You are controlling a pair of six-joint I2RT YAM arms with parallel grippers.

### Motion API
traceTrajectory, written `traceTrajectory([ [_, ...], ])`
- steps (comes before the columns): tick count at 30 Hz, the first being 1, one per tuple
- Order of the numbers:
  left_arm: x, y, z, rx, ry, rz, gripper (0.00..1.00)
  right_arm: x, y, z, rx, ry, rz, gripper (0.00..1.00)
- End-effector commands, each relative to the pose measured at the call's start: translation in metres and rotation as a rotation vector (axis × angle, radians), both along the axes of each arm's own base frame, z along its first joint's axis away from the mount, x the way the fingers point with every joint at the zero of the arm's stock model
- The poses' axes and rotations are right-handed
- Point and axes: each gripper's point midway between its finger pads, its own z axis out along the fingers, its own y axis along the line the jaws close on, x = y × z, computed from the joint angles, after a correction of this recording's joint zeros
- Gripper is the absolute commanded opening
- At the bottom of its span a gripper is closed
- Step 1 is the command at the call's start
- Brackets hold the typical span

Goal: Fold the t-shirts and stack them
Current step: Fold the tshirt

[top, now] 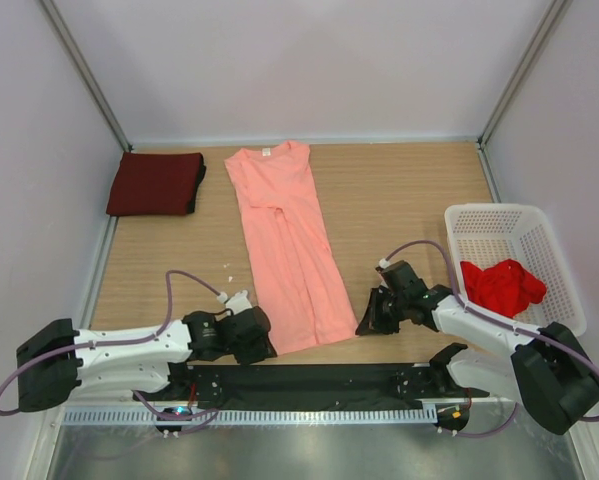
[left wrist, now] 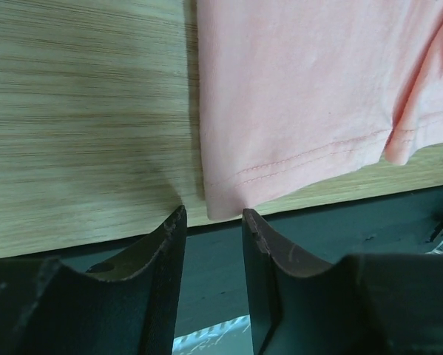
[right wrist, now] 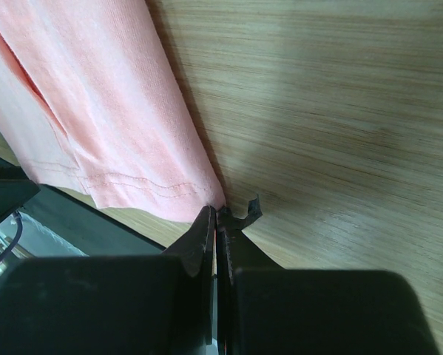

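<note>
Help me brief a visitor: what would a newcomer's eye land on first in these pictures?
The salmon-pink t-shirt, folded into a long strip down the middle of the wooden table, with the open left gripper and shut right gripper at its near hem corners. Next, the bright red t-shirt crumpled in the white basket at right, and the dark maroon t-shirt folded at the far left.

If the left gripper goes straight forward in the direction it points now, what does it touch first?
Most likely the hem corner of the salmon-pink t-shirt, lying just ahead of the left gripper. Its height above the cloth is unclear, so it might pass over it.
</note>
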Motion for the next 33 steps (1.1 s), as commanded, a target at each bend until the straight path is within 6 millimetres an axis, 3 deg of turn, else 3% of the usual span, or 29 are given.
traceTrajectory([
  [1,-0.001,-0.001,-0.005,-0.026,0.0,0.017,0.38,-0.001,-0.001,-0.001,0.003,-0.004,-0.008,0.01],
  [6,-0.003,0.006,-0.012,0.004,0.016,0.036,0.32,-0.002,-0.001,-0.001,0.003,0.0,-0.012,0.01],
  [9,-0.005,0.011,-0.016,0.031,0.034,0.048,0.23,-0.001,-0.001,0.001,0.006,-0.001,-0.02,0.01],
  [14,-0.005,0.02,-0.012,0.097,0.047,0.076,0.0,-0.002,-0.004,0.007,0.007,-0.008,-0.055,0.01],
  [15,-0.007,0.03,-0.014,0.146,0.057,0.081,0.0,-0.004,-0.007,0.005,-0.008,0.006,-0.065,0.01],
  [22,-0.011,0.022,-0.001,0.111,0.076,0.064,0.0,-0.013,-0.015,0.004,-0.053,0.022,-0.085,0.01],
  [28,-0.011,0.008,0.017,0.023,0.067,0.043,0.0,-0.022,-0.007,0.016,-0.036,-0.011,-0.077,0.01],
  [33,-0.016,0.004,0.017,-0.003,0.088,0.017,0.0,-0.033,0.003,0.025,-0.034,-0.031,-0.076,0.01],
])
